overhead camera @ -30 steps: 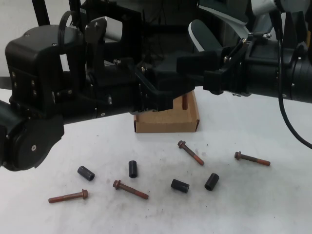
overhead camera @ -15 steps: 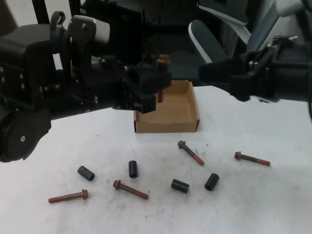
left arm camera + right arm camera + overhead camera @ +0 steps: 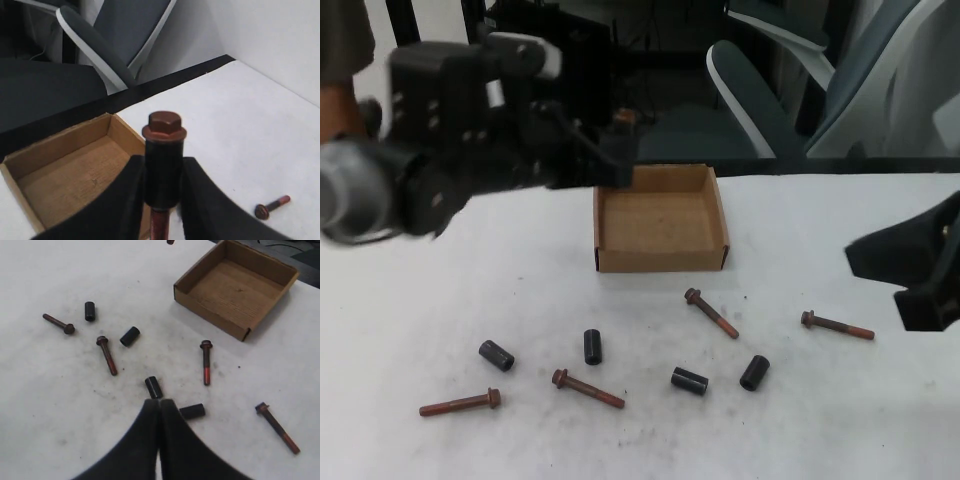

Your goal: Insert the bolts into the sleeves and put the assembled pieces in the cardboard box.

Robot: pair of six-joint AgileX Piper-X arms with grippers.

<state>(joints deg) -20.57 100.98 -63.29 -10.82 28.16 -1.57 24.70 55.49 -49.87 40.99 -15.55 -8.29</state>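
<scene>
Left end effector clamped on sleeve with bolt through it, raised near box; right end effector fingers together

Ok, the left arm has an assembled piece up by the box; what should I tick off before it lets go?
1. The bolt seated in the sleeve: ok, its head rests on the sleeve's top.
2. Hold of the left gripper: ok, clamped on the sleeve's sides.
3. Piece above the cardboard box: cannot tell; it hangs near the box's far left corner.
4. Box open, mouth up: ok.
5. The right gripper out of the way: ok, shut, holding nothing, high over the table, away from the box.
</scene>
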